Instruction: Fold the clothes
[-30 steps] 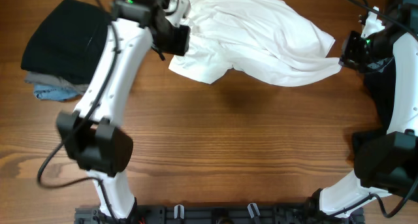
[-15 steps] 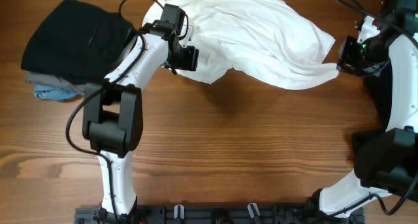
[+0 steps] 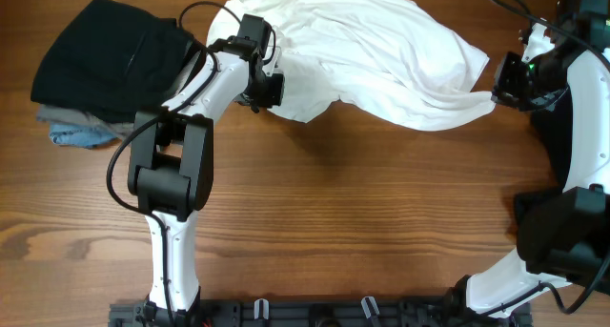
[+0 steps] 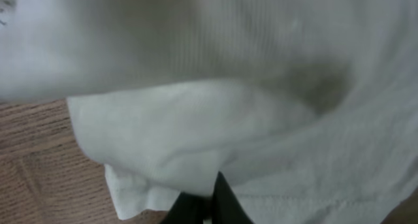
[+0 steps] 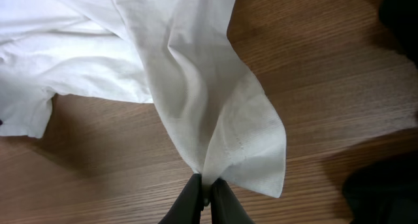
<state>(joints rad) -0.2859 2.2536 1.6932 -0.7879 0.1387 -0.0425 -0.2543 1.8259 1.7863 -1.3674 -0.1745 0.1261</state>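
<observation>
White shirt [image 3: 381, 46] lay crumpled along the far side of the wooden table [image 3: 334, 203], running from upper centre out to the right, with long creases across it.

Left gripper [image 3: 275, 87] sat at the shirt's near-left edge. In the wrist view its fingers [image 4: 228, 211] were pinched narrow, with the doubled hem bunched right at the tips. It read as clamped on the shirt, though the contact point was mostly buried in cloth and the frame was blurred.

Right gripper [image 3: 497, 85] was at the shirt's right-hand tip. In the wrist view its fingers [image 5: 186, 208] were closed tight on the pointed corner. The cloth fanned up and away from the pinch, and one flap hung off to the right over bare wood.

Between the two grippers the shirt sagged in a loose arc, and the near edge dipped toward the table centre.

Black garment [image 3: 105, 60] sat folded at the far-left corner, apart from the shirt, on top of a grey layer with blue cloth [image 3: 71, 133] sticking out underneath.
</observation>
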